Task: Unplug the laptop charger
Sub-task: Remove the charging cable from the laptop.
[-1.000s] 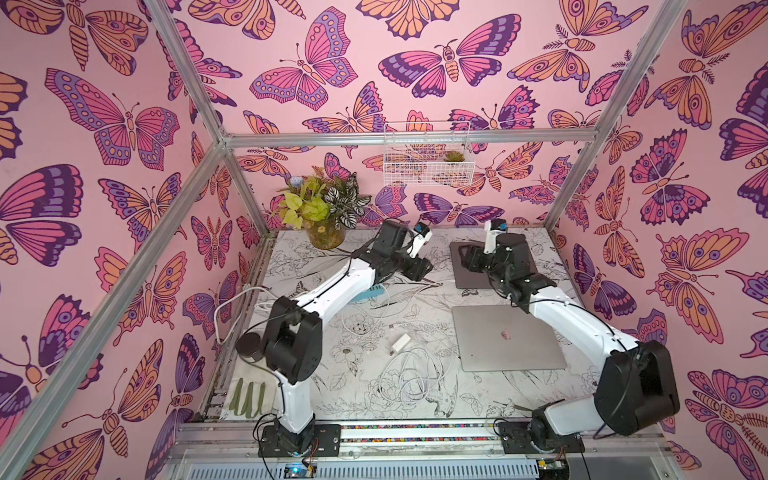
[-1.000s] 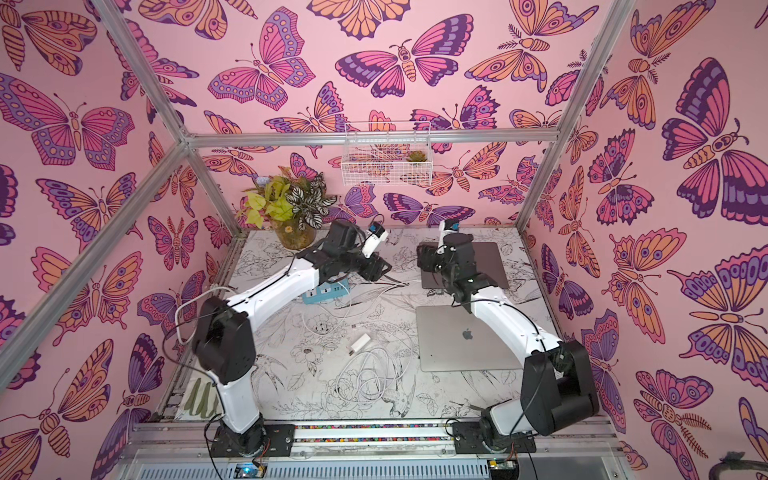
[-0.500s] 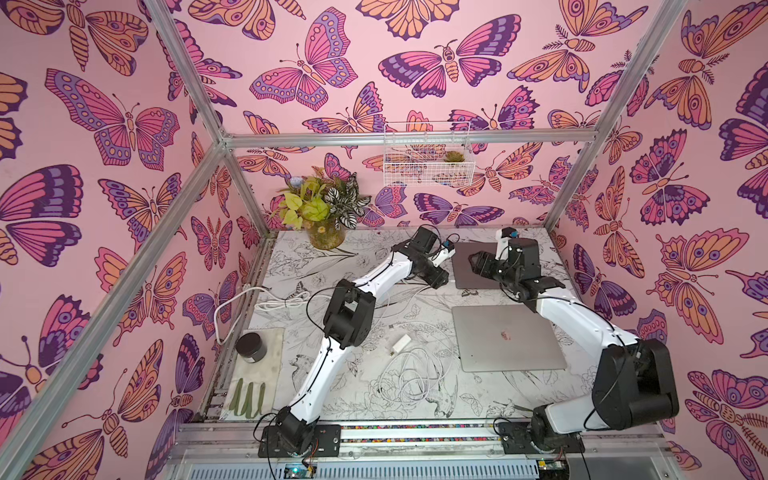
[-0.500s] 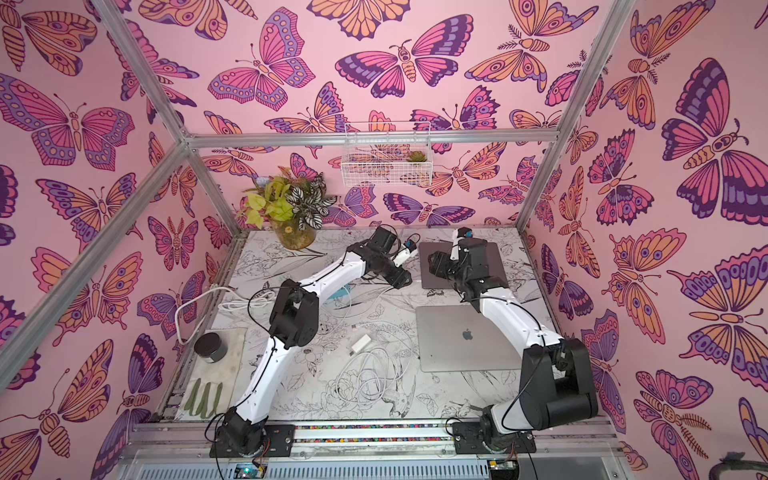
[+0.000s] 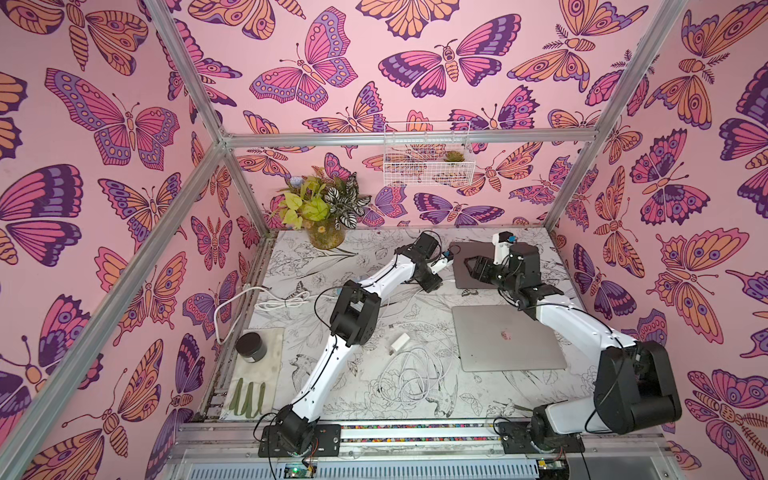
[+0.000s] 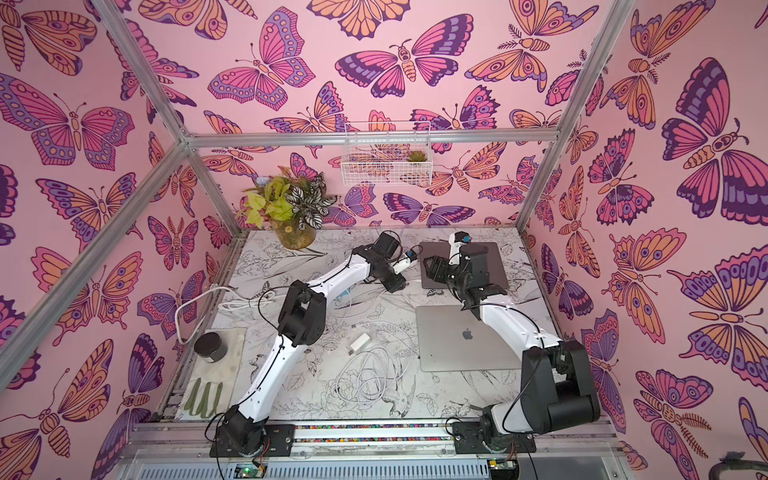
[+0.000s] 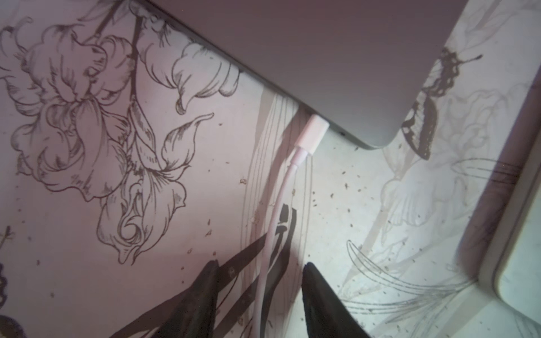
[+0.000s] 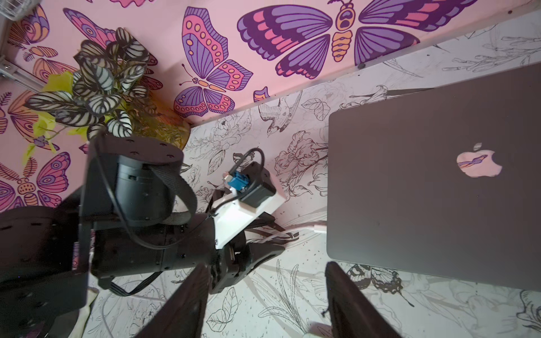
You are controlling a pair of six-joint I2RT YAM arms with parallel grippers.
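Observation:
The charger's white plug [image 7: 313,133] sits in the side edge of the dark grey laptop [image 5: 467,251] at the back of the table. Its thin white cable [image 7: 273,222] runs back between my left gripper's [image 7: 260,281] fingers, which stand open on either side without touching it. In both top views the left gripper [image 5: 434,283] [image 6: 397,284] lies low, just left of that laptop. My right gripper [image 8: 269,292] hangs open and empty over the laptop's near left corner [image 5: 471,268]. The white charger brick [image 5: 400,343] and coiled cable [image 5: 415,374] lie mid-table.
A closed silver laptop [image 5: 507,336] lies in front of the dark one. A potted plant [image 5: 326,237] stands at the back left. A black jar [image 5: 251,347] and green strips [image 5: 249,399] rest on a grey mat at the left. A wire basket [image 5: 428,162] hangs on the back wall.
My left arm has reached right and lower, to the dark laptop's left edge, and its jaws have narrowed around the cable. The right gripper has shifted slightly right over that laptop.

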